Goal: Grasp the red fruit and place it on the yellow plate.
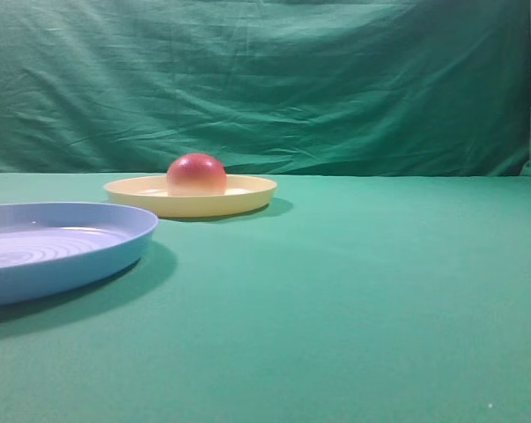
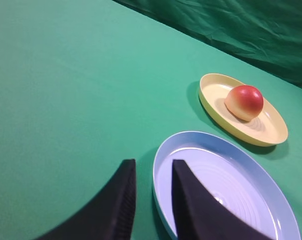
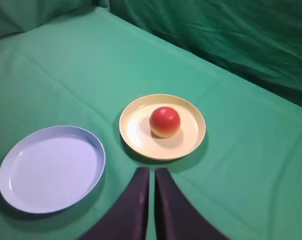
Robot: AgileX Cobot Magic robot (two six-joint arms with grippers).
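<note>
The red fruit rests on the yellow plate, near the plate's middle, red dome up. My right gripper hangs above the table in front of that plate, its two dark fingers nearly together and nothing between them. My left gripper hovers over the near left rim of the light-blue plate, fingers apart and empty. Neither gripper appears in the exterior high view.
A light-blue round plate lies left of the yellow plate, close to it but apart. Green cloth covers the table and hangs as a backdrop behind.
</note>
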